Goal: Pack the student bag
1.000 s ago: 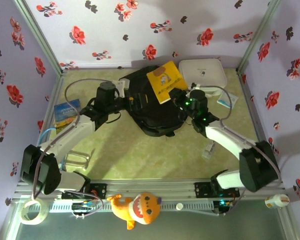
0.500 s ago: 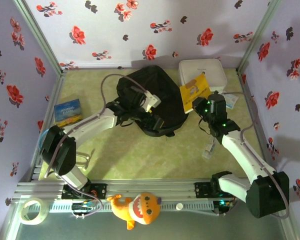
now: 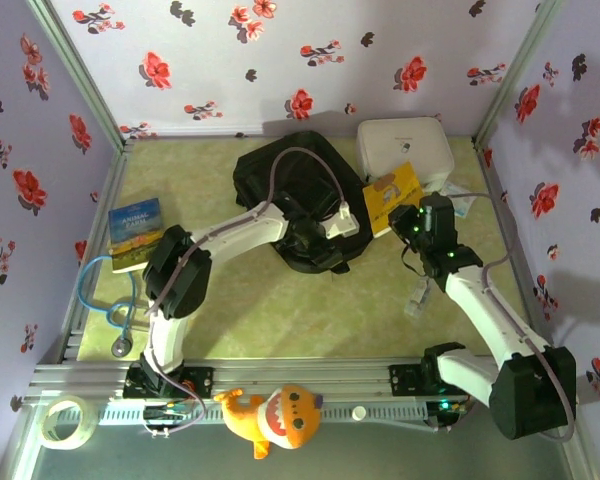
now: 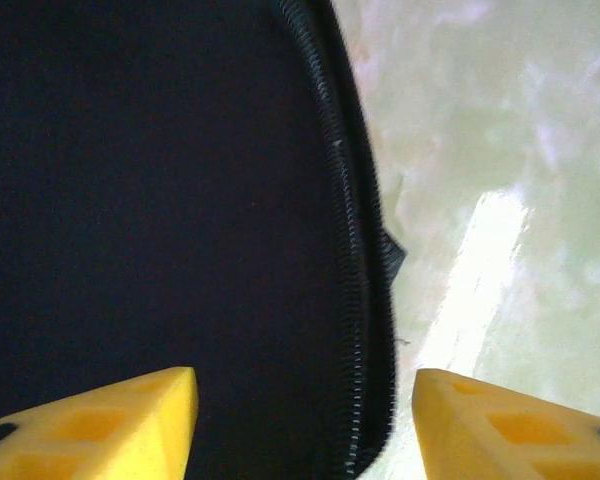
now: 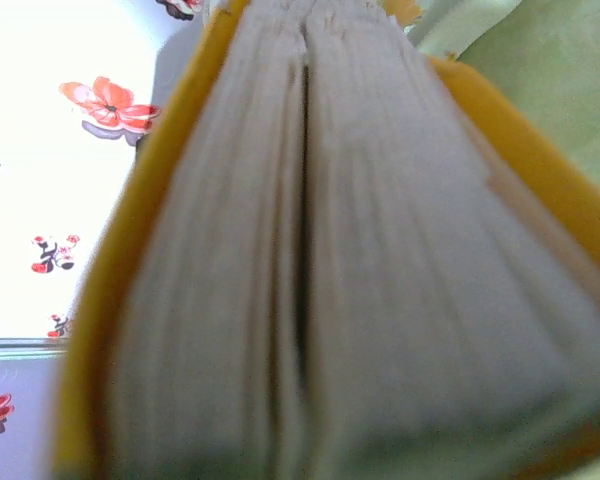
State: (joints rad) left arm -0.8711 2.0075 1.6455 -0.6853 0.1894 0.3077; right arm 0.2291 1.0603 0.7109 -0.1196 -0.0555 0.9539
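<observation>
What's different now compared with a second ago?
The right gripper carried the yellow book off the student bag to its right side, still gripping it. The left gripper swung across to the bag's front edge, jaws apart astride the zipper. The white case and blue book stayed put.

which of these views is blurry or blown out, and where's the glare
Right wrist view: the yellow book sits so close its page edges are soft, and the wall behind is washed out. Left wrist view: the student bag is near-black with little detail, and a bright glare streak lies on the table. Top external view: evenly lit, fairly sharp.
</observation>
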